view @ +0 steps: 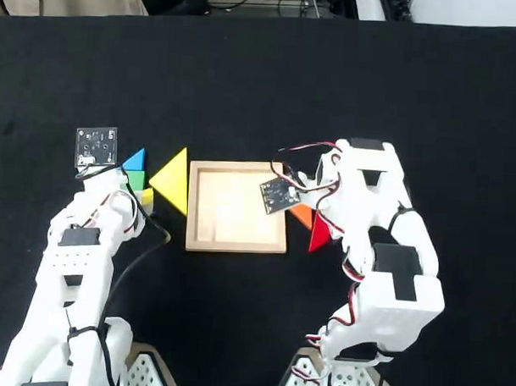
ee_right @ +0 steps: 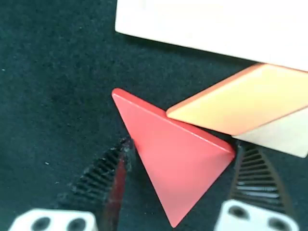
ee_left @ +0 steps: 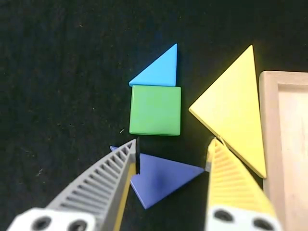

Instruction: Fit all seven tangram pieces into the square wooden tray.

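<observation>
The square wooden tray [view: 236,243] lies mid-table, its floor bare wood. Left of it lie a large yellow triangle [view: 174,182] [ee_left: 233,108], a green square [ee_left: 155,109], a light blue triangle [ee_left: 159,70] and a dark blue triangle [ee_left: 161,178]. My left gripper [ee_left: 173,144] [view: 143,204] is open, one finger on each side of the dark blue triangle. Right of the tray a red triangle [ee_right: 178,159] [view: 318,233] touches an orange parallelogram [ee_right: 245,103] [view: 301,215]. My right gripper [ee_right: 184,144] stands open astride the red triangle.
Black cloth covers the table. A pale shape [ee_right: 284,137] shows under the orange parallelogram; I cannot tell what it is. The tray's rim [ee_left: 269,134] runs close beside the yellow triangle. Both arm bases stand at the near edge.
</observation>
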You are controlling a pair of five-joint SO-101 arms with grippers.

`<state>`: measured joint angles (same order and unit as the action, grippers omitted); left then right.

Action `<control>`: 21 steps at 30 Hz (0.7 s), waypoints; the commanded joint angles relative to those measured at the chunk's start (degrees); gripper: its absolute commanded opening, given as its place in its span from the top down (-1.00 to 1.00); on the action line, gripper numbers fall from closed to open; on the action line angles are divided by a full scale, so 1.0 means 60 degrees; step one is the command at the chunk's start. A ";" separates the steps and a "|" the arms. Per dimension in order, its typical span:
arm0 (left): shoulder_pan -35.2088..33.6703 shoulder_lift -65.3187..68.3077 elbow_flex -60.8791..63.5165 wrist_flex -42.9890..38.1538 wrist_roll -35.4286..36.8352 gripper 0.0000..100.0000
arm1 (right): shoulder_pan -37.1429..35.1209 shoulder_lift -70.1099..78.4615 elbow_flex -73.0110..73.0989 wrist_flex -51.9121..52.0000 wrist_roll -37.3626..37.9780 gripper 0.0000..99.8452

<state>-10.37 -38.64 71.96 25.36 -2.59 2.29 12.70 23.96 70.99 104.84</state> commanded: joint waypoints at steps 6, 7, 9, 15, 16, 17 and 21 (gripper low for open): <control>0.0037 -0.0117 -0.0037 -0.0190 0.0044 0.52 | 0.0469 -0.0139 -0.0081 -0.1026 -0.1978 0.40; 0.0037 -0.0117 -0.0037 -0.0190 0.0044 0.52 | 0.0557 -0.0139 -0.0066 -0.1201 -0.2535 0.40; 0.0110 -0.0117 -0.0037 -0.0190 0.0044 0.52 | 0.0645 -0.0110 -0.0022 -0.1480 -0.3473 0.40; 0.0212 -0.0117 -0.0037 -0.0190 0.0029 0.52 | 0.0689 -0.0110 -0.0022 -0.1538 -0.4278 0.39; 0.0212 -0.0117 -0.0037 -0.0190 0.0029 0.52 | 0.0674 -0.0110 -0.0022 -0.1538 -0.4264 0.39; 0.0212 -0.0117 -0.0037 -0.0190 0.0029 0.52 | 0.0645 -0.0110 -0.0037 -0.1538 -0.4249 0.39; 0.0212 -0.0147 0.0051 -0.0205 0.0015 0.52 | 0.0630 -0.0139 -0.0066 -0.1421 -0.3121 0.39</control>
<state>-10.11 -38.64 71.96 25.36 -2.59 3.78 12.70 24.84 63.08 82.68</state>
